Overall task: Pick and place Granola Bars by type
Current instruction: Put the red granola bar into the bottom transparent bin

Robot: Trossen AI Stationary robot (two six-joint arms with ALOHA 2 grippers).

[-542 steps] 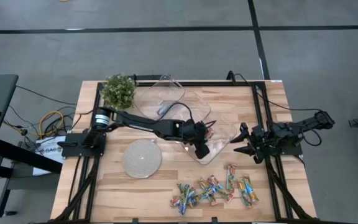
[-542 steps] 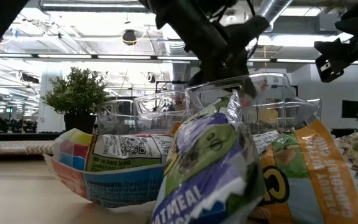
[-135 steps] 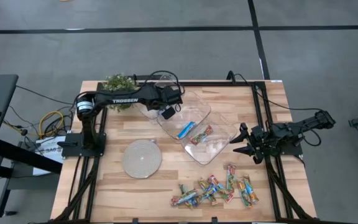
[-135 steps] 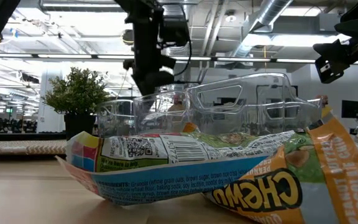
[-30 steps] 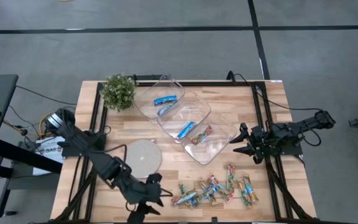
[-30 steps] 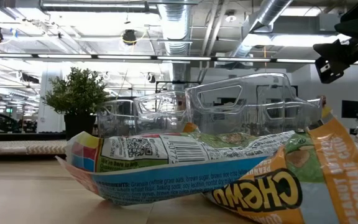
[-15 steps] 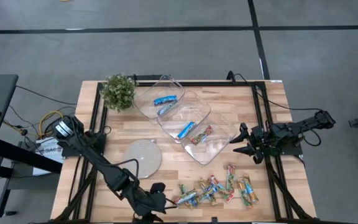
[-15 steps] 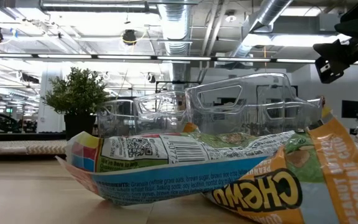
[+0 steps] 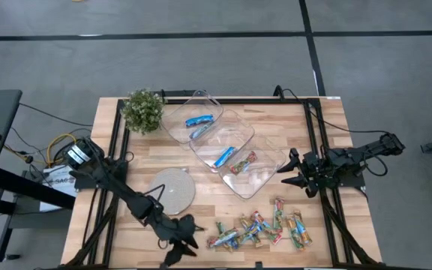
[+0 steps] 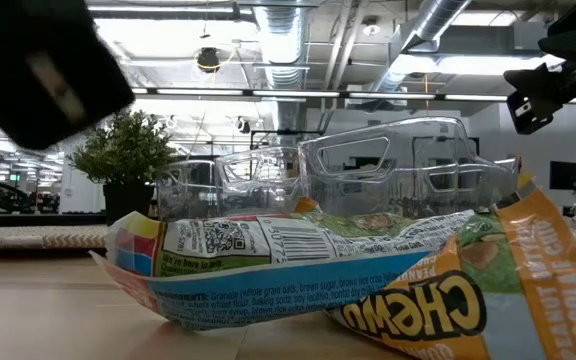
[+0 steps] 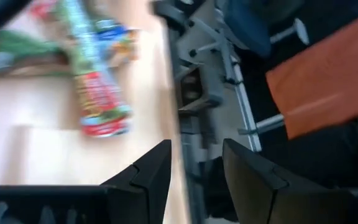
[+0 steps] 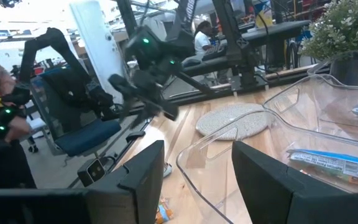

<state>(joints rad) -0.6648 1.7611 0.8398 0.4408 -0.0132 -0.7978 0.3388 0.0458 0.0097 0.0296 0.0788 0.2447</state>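
Left end effector (image 9: 180, 238) low over counter (image 9: 328, 135), beside Granola Bars (image 9: 259, 229) pile; fingers parted, empty. Advise: single out leftmost bar, straddle its narrow width, close. Right end effector (image 9: 292, 174) parked, fingers spread, empty.

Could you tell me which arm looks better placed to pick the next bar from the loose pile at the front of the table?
Probably the left. Its gripper hangs open at the pile's near end, right beside the Granola Bars. The right gripper, also open, waits at the table's right edge beside the clear trays, farther from the pile.
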